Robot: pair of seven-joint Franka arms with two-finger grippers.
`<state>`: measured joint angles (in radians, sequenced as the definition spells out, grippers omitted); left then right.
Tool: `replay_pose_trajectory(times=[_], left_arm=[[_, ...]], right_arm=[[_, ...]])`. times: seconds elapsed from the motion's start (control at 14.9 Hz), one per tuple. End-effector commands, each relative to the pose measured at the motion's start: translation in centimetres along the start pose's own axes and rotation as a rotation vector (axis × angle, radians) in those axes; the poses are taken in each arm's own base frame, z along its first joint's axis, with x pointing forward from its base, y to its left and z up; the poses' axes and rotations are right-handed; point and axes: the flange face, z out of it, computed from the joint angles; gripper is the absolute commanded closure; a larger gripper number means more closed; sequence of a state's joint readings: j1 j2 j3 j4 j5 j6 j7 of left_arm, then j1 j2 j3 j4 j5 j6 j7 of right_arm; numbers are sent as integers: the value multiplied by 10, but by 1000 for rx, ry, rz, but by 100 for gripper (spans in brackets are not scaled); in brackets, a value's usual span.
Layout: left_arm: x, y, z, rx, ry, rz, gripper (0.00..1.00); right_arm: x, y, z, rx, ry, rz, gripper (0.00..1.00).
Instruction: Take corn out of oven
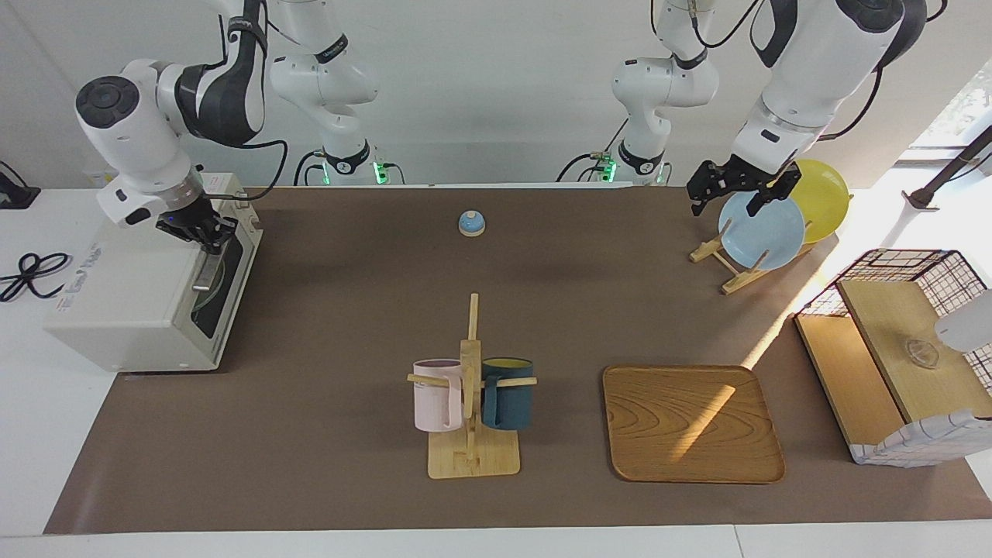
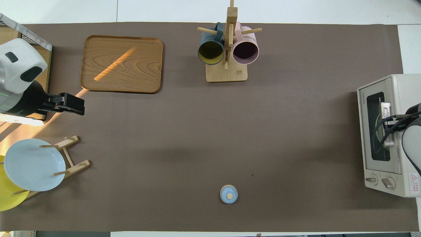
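Observation:
The white oven (image 1: 132,310) stands at the right arm's end of the table, its dark glass door closed. It also shows in the overhead view (image 2: 381,174). My right gripper (image 1: 208,232) is at the front of the oven, shut on the middle of the metal bar handle (image 1: 208,273); in the overhead view the gripper (image 2: 391,120) sits on the handle (image 2: 385,110). The corn is hidden. My left gripper (image 1: 736,194) hangs open and empty in the air between the plate rack and the wooden tray and also shows in the overhead view (image 2: 67,103).
A mug stand (image 1: 471,387) with a pink and a dark blue mug stands mid-table. A wooden tray (image 1: 690,422) lies beside it. A plate rack holds a blue plate (image 1: 761,230) and a yellow plate (image 1: 821,198). A small blue bell (image 1: 471,223) and a wire basket (image 1: 907,349) are there too.

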<state>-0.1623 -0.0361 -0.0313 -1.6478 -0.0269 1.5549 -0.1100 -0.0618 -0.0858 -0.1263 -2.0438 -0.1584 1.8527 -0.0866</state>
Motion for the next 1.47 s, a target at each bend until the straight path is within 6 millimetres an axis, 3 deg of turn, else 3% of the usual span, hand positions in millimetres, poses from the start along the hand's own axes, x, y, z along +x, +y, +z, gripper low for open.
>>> replay_pose_trajectory(times=[0.0, 0.54, 0.8, 1.41], left_arm=[[-7, -4, -2, -11, -1, -1, 0], [-7, -4, -1, -11, -2, -1, 0], [-7, -4, -2, -11, 1, -1, 0], [-7, -4, -2, -11, 1, -2, 0]], right_arm=[[-1, -11, 30, 8, 5, 30, 100], [9, -30, 44, 60, 9, 82, 100], [14, -57, 65, 73, 20, 65, 100], [16, -74, 110, 82, 44, 78, 100]])
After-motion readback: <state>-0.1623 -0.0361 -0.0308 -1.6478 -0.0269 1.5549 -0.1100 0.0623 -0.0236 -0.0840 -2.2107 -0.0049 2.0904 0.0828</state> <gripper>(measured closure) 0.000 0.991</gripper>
